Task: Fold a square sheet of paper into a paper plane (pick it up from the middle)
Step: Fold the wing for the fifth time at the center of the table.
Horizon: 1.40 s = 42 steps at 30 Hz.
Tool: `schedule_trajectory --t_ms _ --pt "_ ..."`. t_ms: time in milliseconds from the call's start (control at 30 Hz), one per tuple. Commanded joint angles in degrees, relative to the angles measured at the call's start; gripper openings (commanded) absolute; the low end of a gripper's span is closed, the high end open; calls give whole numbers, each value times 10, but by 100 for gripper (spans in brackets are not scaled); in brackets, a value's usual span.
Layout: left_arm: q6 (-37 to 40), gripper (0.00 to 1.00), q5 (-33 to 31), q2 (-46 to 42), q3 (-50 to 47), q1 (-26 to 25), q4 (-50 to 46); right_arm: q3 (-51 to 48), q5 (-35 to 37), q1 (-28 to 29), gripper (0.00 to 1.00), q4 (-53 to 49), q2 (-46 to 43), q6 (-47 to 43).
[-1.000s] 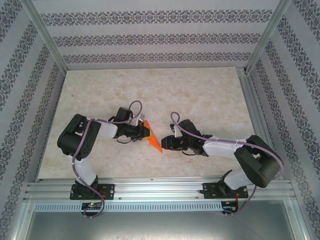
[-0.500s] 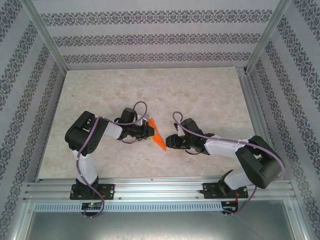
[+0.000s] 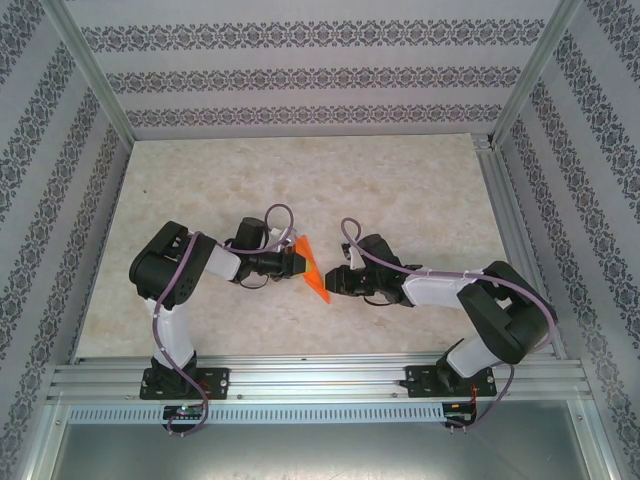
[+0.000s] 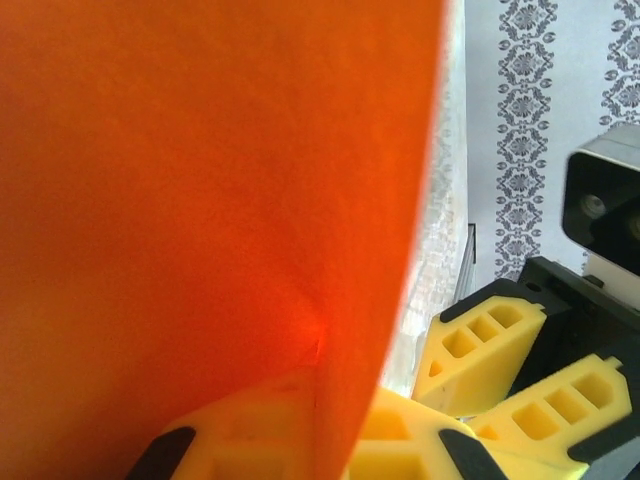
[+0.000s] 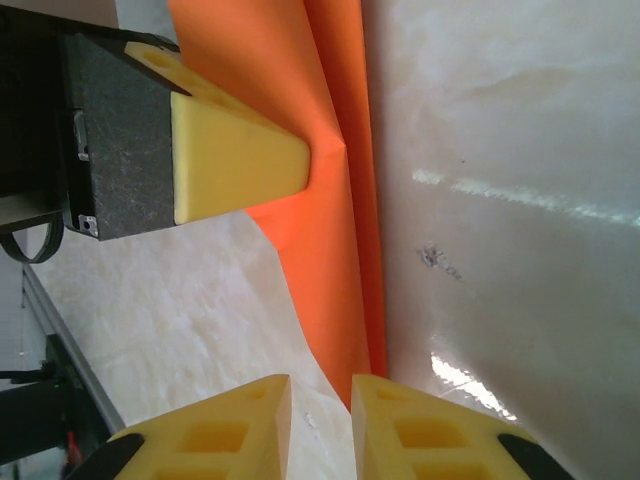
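Note:
The bright orange paper [image 3: 312,270] is folded into a narrow pointed shape with a crease, held on edge just above the table. My left gripper [image 3: 296,262] is shut on its wide end; in the left wrist view the paper [image 4: 200,200] rises from between the yellow fingers [image 4: 250,430]. My right gripper [image 3: 336,284] sits at the paper's lower tip, open by a narrow gap with nothing between its fingers. In the right wrist view the paper [image 5: 335,220] ends just ahead of my right gripper [image 5: 320,420], and a left finger [image 5: 235,165] presses its side.
The marble-patterned table [image 3: 400,190] stretches behind both arms. Patterned walls [image 3: 300,80] and aluminium frame posts [image 3: 495,190] close it in. A metal rail [image 3: 320,378] runs along the near edge by the arm bases.
The left gripper has carried the paper slightly to the right and turned it more on edge. The right gripper has closed in on the paper's lower tip.

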Motion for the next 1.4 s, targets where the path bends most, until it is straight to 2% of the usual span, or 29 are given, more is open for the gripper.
schedule_trajectory --t_ms 0,133,200,567,867,1167,1300,1367 --pt "54 0 4 20 -16 21 -25 13 -34 -4 17 69 22 35" --pt "64 0 1 22 -14 27 -43 19 -43 -6 9 92 52 52" --pt "67 0 -2 24 -13 28 -46 22 -57 -6 7 108 67 62" --pt "74 0 -14 44 -4 30 -66 28 -60 -5 8 99 95 59" --pt "85 0 -16 51 11 36 -99 13 -71 -4 9 165 136 92" --pt "87 0 -12 63 25 40 -116 7 -70 -2 11 163 139 94" --pt "86 0 -9 65 27 43 -118 -6 -59 -7 13 164 96 100" --pt "83 0 -3 68 28 44 -116 -6 -39 -8 17 126 64 75"
